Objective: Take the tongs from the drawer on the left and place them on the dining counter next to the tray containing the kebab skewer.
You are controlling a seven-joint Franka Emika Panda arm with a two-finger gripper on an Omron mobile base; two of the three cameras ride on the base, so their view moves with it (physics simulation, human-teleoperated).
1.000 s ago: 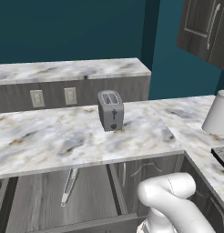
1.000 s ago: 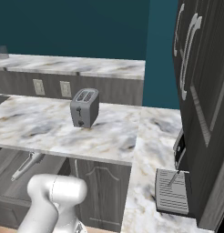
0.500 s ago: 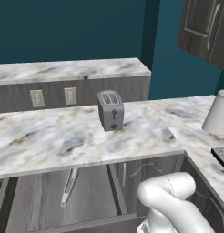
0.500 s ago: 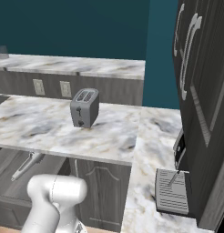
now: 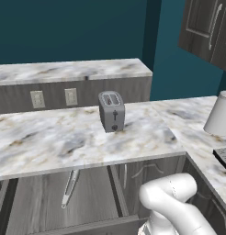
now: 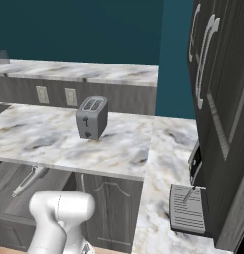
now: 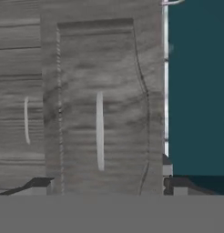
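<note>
1. Lying in the open drawer [image 5: 50,202] under the tabletop [image 5: 78,137] edge: tongs [image 5: 70,187], w/ bare drawer floor both sides.
2. Arm elbow low, right of drawer.
3. Claw [image 7: 107,184] released, fingertips [image 7: 38,184] spread, facing cabinet door [image 7: 100,104].

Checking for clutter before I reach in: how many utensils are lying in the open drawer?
1: the tongs lie lengthwise in the open drawer under the counter edge. The drawer's back part is under the counter, so more may be hidden.

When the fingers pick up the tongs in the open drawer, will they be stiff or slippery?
The tongs look like slim bare metal, so probably stiff, light and rather slippery. Lying flat on the drawer floor, they may slide when pushed.
</note>
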